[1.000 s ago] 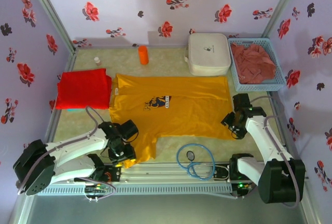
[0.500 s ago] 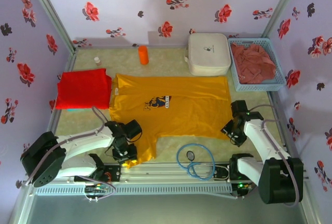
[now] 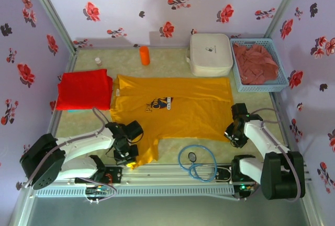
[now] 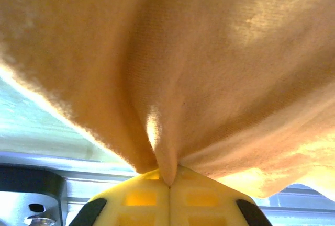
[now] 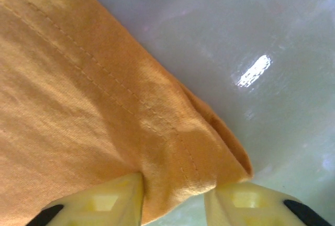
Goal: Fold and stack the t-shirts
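Left gripper: clamped shut on a pinch of the yellow shirt. Right gripper: jaws apart, astride the hem corner, cloth between them, not yet pinched. Shirt lies flat on the desk beyond both. To do well: seat the right grip past the stitching, then lift both ends level.

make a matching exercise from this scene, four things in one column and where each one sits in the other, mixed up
Column one:
1. yellow t-shirt
2. red t-shirt
3. pink t-shirt
4. white case

Column two:
a. spread flat in the middle
b. bunched inside the blue basket
c. at the back, right beside that basket
d. folded, at the left side

Pairs: 1-a, 2-d, 3-b, 4-c
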